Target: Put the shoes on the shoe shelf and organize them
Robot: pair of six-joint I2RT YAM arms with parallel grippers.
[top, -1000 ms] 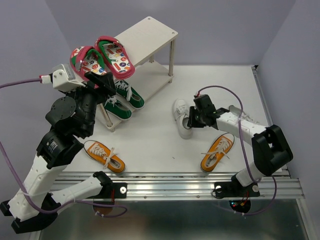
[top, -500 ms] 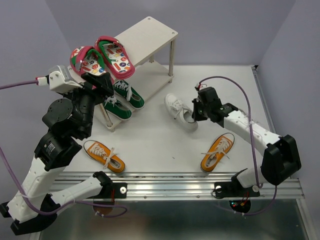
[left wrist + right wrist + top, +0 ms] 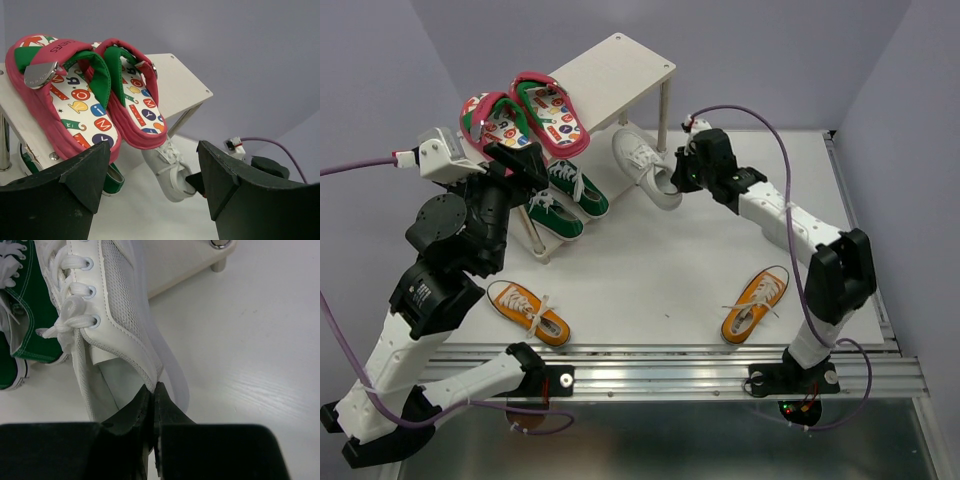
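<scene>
Shoe shelf holds flip-flops above, green sneakers below. Right fingers grip a white sneaker beside it, left fingers spread empty, and the orange sneakers are not yet shelved.

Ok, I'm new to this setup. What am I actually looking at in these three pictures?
You see two robot arms bolted at the near edge of a table. The wide picture looks down from above and behind them. The other two come from a camera on each wrist. The shelf has flip-flops on top and green sneakers below. One orange sneaker lies on the table near the left arm, and another lies near the right. The right gripper is shut on the rim of a white shoe beside the shelf. The left gripper is open and empty, by the flip-flops.
</scene>
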